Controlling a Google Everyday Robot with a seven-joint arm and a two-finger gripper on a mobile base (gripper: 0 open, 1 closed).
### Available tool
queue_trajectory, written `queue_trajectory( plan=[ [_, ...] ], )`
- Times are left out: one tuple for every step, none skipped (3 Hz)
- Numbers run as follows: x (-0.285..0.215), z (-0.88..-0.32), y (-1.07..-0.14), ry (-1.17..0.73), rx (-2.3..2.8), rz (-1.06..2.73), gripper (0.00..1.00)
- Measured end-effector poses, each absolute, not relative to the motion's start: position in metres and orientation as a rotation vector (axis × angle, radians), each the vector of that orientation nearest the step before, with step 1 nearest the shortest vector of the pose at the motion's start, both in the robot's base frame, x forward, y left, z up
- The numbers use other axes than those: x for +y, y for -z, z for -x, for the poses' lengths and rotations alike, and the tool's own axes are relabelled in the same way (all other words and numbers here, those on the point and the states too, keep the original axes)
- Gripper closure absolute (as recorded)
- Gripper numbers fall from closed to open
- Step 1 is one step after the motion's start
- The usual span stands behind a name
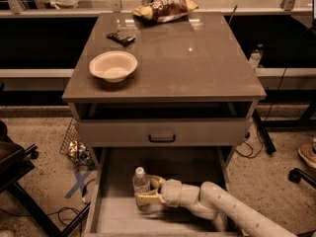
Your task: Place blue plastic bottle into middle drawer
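Under the front edge of the table point(197, 58), we lose part of the blue plastic bottle point(140, 178) behind the gripper point(149, 191); the middle drawer point(103, 204) and arm point(237, 214) are cropped.

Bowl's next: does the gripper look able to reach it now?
Probably not: the gripper sits in the middle drawer, open around the blue plastic bottle; the bowl lies on the tabletop above.

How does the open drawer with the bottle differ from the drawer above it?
The open drawer is pulled out, showing its pale floor; the drawer above is shut, showing only its front and black handle. The open drawer holds the bottle, upright in the gripper; the drawer above hides its contents. Both are grey.
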State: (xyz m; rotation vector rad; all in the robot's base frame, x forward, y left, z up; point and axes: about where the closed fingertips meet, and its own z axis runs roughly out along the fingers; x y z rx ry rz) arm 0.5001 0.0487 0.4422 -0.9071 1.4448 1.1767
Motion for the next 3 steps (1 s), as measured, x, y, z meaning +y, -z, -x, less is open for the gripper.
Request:
queue_trajectory(
  plan=[
    [0.0505, -0.4996, -0.4427, -1.18, 1.443, 0.909, 0.08],
    [0.052, -0.4991, -0.4431, -1.183, 1.441, 0.91, 0.0],
    [0.052, -0.4991, -0.4431, -1.183, 1.441, 0.91, 0.0]
  ],
)
